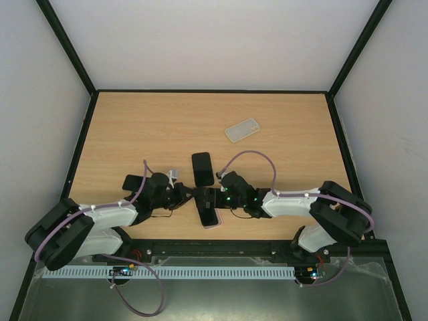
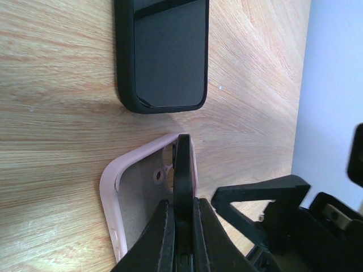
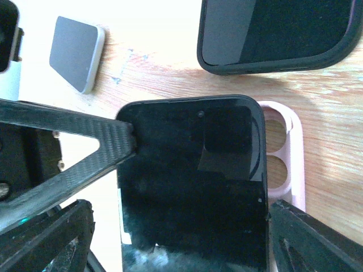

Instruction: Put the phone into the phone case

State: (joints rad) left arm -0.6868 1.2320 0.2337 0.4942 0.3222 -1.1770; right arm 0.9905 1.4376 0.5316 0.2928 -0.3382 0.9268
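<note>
The black phone [image 3: 193, 181] is tilted up on its long edge over the pink phone case [image 2: 110, 192], which lies flat on the table. My left gripper [image 2: 182, 201] is shut on the phone, which shows edge-on [image 2: 182, 164] between the fingers. In the right wrist view the case's camera holes [image 3: 275, 153] show past the phone's right side. My right gripper [image 3: 178, 207] is open, with a finger on each side of the phone. From above, both grippers [image 1: 190, 195] [image 1: 217, 194] meet over the phone [image 1: 208, 212] near the front edge.
A second phone in a black case [image 1: 202, 168] lies just beyond the pink case, close to both grippers [image 2: 161, 51] [image 3: 278, 34]. A clear case [image 1: 242, 130] lies farther back to the right. Black frame rails border the wooden table [image 1: 134, 127].
</note>
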